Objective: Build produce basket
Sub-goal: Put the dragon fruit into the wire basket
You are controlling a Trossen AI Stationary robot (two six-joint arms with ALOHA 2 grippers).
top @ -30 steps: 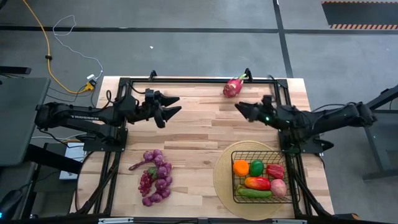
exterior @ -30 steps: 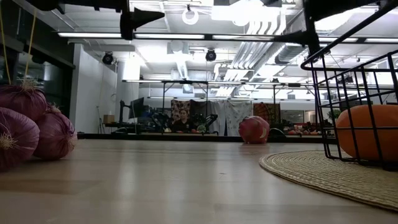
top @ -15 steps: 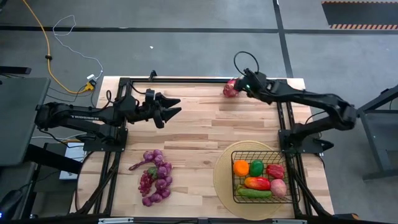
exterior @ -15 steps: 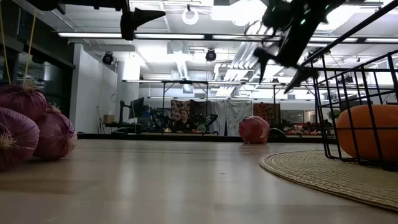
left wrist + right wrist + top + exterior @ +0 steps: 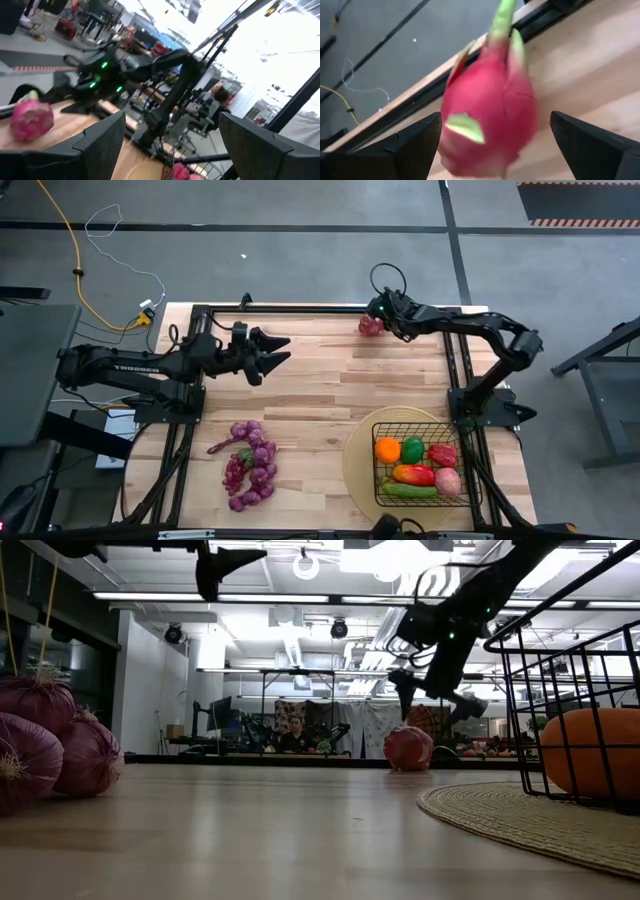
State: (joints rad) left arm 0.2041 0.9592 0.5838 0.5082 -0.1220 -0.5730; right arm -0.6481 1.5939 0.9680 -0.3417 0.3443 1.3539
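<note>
The right claw [image 5: 378,320] has swung from mid-counter to the far edge and now hangs wide open over the dragon fruit [image 5: 371,324], not yet gripping, so pickup for the basket [image 5: 380,492] appears imminent; left claw [image 5: 278,352] waits open.

A robotics lab or workshop: exposed ceiling ducts [image 5: 430,580] and strip lights [image 5: 300,595], concrete floor [image 5: 300,260], a yellow cable [image 5: 75,255], cluttered workstations behind a seated person [image 5: 292,735].
</note>
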